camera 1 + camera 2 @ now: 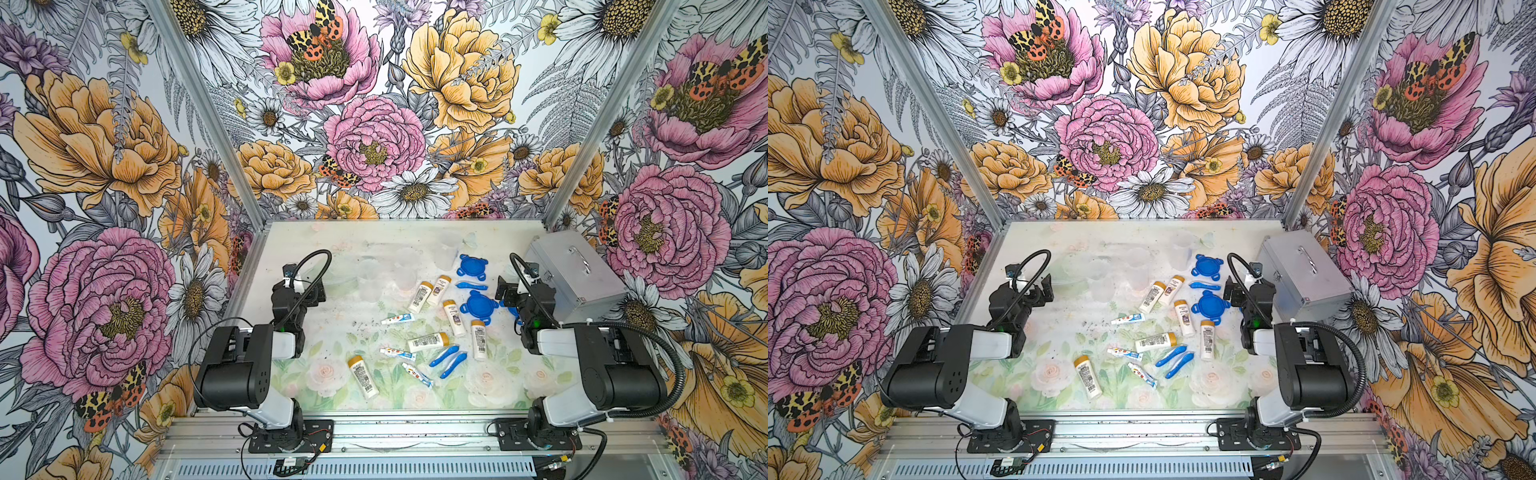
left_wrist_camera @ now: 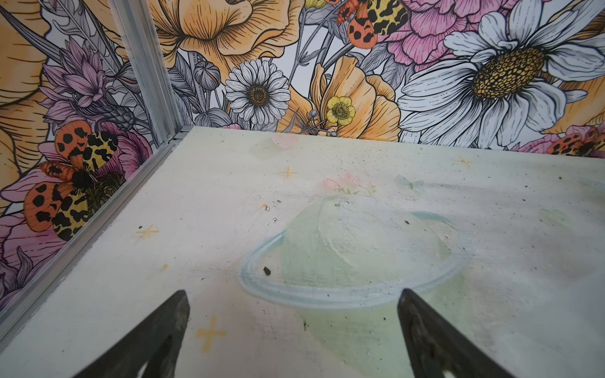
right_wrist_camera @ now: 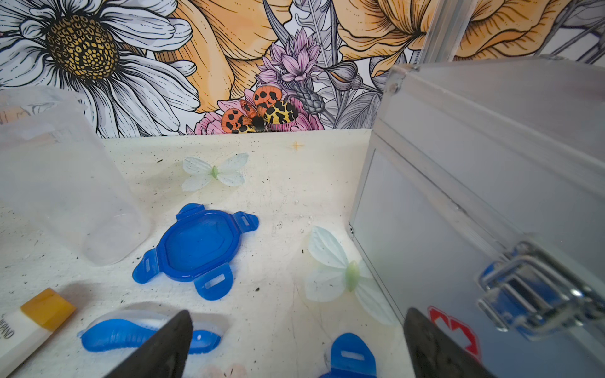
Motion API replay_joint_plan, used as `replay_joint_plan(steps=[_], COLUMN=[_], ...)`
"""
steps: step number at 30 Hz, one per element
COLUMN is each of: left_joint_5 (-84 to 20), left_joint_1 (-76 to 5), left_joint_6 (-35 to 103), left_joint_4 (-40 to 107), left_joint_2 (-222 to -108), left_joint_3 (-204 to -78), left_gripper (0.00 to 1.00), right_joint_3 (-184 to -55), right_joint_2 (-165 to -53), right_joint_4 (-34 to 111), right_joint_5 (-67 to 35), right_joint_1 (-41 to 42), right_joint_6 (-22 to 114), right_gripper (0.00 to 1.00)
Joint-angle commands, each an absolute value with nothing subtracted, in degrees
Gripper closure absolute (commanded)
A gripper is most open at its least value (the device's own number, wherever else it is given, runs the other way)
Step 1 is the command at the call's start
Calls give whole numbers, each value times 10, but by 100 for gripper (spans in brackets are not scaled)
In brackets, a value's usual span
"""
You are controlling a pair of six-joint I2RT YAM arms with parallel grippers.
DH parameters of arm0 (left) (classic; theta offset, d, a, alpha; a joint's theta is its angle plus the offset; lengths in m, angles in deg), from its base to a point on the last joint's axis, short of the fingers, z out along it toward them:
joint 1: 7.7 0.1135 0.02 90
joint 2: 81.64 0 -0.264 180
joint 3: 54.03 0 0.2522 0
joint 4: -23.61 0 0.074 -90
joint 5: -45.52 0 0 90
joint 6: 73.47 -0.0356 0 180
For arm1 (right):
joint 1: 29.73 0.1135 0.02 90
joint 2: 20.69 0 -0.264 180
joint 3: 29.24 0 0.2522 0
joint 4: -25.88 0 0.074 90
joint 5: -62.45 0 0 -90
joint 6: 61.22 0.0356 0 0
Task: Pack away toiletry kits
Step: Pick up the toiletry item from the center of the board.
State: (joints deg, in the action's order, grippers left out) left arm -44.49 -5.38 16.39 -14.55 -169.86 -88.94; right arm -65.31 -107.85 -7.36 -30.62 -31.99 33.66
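Apparently a robotics lab test booth: flower-printed walls (image 1: 374,124) in an aluminium frame (image 1: 203,104) enclose a worn tabletop (image 1: 332,241), with left arm (image 1: 232,370) and right arm (image 1: 615,374) bolted to a front rail (image 1: 415,432).

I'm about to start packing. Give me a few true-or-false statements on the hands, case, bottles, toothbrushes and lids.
1. The left hand and right hand are both open and empty. True.
2. The metal box stands open. False: the silver case is shut.
3. All the bottles lie on their sides on the table. True.
4. One brush is already packed in a cup. False: the toothbrushes lie on the table, outside the cups.
5. One cup is already capped. False: the lids lie loose on the table.
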Motion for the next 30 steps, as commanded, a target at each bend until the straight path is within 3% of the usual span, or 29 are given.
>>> replay_joint_plan(steps=[1, 5, 7, 13, 16, 22, 30], left_joint_5=[-457, -510, -628, -721, -668, -540, -508], left_joint_1=[-56, -88, -121, -232, -283, -383, -505], left_joint_6=[168, 144, 175, 286, 357, 452, 496], left_joint_4=[-74, 110, 236, 572, 682, 758, 755], left_joint_2=[-1658, -1552, -1504, -1419, -1400, -1406, -1462], left_joint_3=[-922, -979, -1030, -1184, -1218, -1210, -1208], left_gripper=[2, 1, 1, 2, 1, 1, 1], right_joint_3=[-654, -668, -686, -730, -763, -775, -819], right_joint_2=[-1077, -1009, -964, -811, -753, -670, -790], right_joint_4=[-92, -11, 62, 321, 481, 657, 686], right_joint_5=[-337, -354, -370, -398, -371, -344, -377], right_joint_1=[-317, -312, -303, -242, -211, -101, 66], right_joint_6=[347, 346, 348, 372, 413, 478, 503], right_gripper=[0, 0, 0, 0, 1, 0, 0])
